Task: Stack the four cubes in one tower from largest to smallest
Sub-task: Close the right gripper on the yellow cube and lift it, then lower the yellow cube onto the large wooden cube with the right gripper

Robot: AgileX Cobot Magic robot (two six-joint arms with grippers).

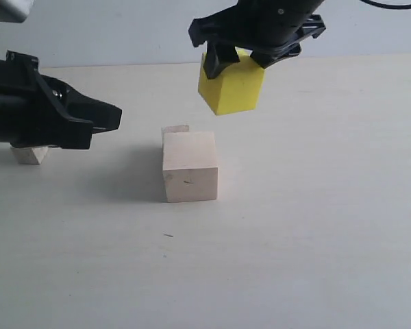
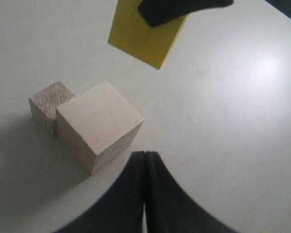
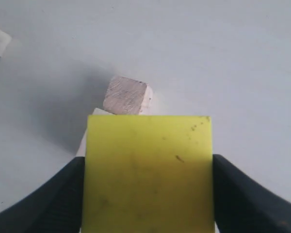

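The right gripper (image 1: 238,63) is clamping the yellow cube (image 1: 233,92) aloft, up and right of the large pale cube (image 1: 190,168), and is needing to centre and square it before lowering gently; the left gripper (image 1: 113,116) is hanging empty, fingers pressed together

large cube (image 1: 190,166): smooth pale wood | yellow cube (image 1: 236,92): matt | brownish cube (image 3: 126,95): grained wood

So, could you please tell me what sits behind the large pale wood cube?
The smaller brownish grained wood cube stands close behind the large pale wood cube. In the exterior view only its top edge shows; the rest is covered.
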